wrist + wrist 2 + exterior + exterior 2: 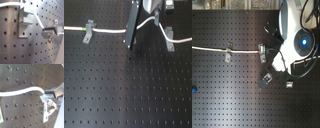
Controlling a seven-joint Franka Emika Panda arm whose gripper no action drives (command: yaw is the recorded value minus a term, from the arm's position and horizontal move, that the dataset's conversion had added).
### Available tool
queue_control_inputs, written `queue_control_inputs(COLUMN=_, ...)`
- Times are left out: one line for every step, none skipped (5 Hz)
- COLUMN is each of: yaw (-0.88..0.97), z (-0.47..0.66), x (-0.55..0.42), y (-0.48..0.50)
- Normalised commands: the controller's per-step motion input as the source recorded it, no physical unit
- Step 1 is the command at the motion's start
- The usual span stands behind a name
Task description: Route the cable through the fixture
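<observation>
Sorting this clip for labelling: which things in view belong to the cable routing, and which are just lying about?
Belongs to the job:
cable
left fixture clip
right fixture clip
end effector, gripping the cable

Just lying about:
small blue object at the second exterior view's left edge
perforated black board

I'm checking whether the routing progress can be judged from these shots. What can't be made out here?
- End effector grip: its tip is blurred in the first exterior view.
- Cable past the second clip: covered by the arm in the second exterior view.
- Cable's far end: cut off at the first exterior view's left edge.
</observation>
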Motion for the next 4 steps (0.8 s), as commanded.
queue_control_inputs(yaw=-0.33, z=-0.24, x=0.118, y=0.148)
queue_control_inputs(yaw=-0.65, z=-0.32, x=0.113, y=0.18)
queue_control_inputs(yaw=-0.85, z=-0.19, x=0.036, y=0.051)
queue_control_inputs(yaw=-1.0, z=-0.11, x=-0.082, y=0.052)
